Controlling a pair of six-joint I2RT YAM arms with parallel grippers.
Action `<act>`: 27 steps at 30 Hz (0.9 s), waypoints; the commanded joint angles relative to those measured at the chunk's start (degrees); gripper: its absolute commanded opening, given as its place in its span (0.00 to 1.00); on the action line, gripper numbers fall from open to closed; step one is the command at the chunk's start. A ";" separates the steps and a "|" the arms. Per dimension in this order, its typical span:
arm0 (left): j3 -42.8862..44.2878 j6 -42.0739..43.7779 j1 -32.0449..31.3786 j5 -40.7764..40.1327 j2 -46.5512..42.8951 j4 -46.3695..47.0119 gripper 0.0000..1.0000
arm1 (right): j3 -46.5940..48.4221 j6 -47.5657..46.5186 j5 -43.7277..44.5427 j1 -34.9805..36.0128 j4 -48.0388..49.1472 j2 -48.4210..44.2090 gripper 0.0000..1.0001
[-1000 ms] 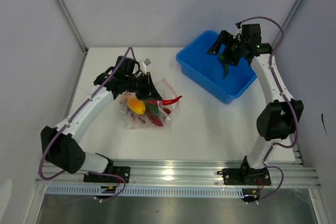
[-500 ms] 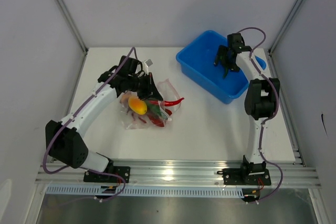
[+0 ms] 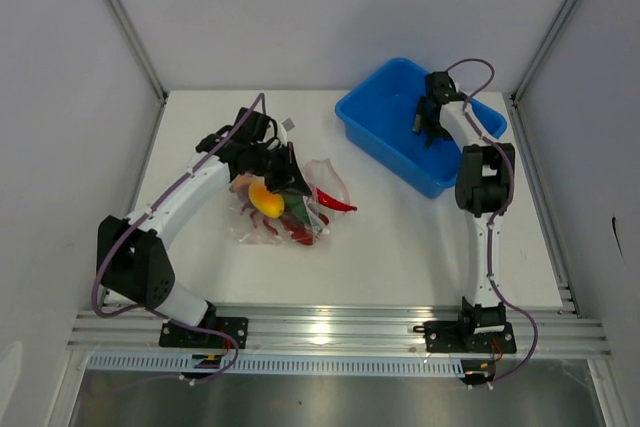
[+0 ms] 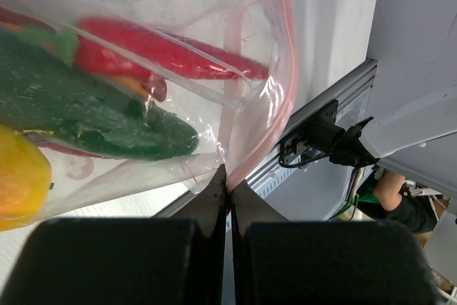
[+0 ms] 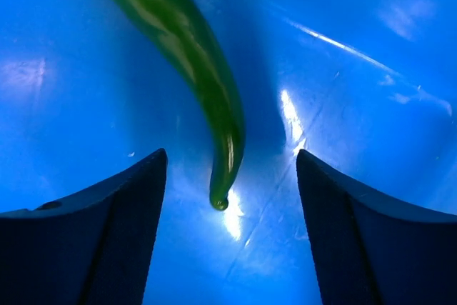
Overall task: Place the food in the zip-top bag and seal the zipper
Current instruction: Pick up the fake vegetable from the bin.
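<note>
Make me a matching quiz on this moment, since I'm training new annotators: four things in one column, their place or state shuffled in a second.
Column one
1. left gripper
2. right gripper
3. yellow fruit
4. green chili in the right wrist view

Column two
A. lying in the blue bin
B. shut on the pink edge of the zip-top bag
C. inside the zip-top bag
D. open, fingers either side of a chili tip

Pairs: 1-B, 2-D, 3-C, 4-A

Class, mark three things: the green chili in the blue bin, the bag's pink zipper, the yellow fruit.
green chili [image 5: 189, 55], right wrist view, mid-body.
zipper [image 4: 289, 48], left wrist view, pink strip's curve.
yellow fruit [image 3: 264, 200], top external view, its centre.
</note>
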 commanded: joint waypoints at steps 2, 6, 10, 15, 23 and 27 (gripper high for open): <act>2.29 0.50 -0.25 0.17 0.51 0.25 0.01 | 3.48 -1.09 2.32 0.02 2.18 1.42 0.71; 2.55 0.67 -0.25 0.52 1.21 0.16 0.00 | 4.45 -1.44 1.70 0.11 2.09 2.48 0.63; 3.17 1.20 -0.16 0.43 1.57 -0.45 0.01 | 4.45 -1.62 0.64 0.63 1.83 3.27 0.55; 3.17 1.46 0.11 0.52 1.39 -0.11 0.01 | 4.28 -2.41 0.38 1.34 1.65 3.97 0.42; 1.76 1.64 0.11 0.43 0.60 0.16 0.01 | 5.42 -2.76 0.38 1.34 0.69 4.06 0.00; 1.85 1.82 0.11 0.25 0.42 0.16 0.01 | 5.85 -2.33 0.12 1.60 0.86 1.78 0.00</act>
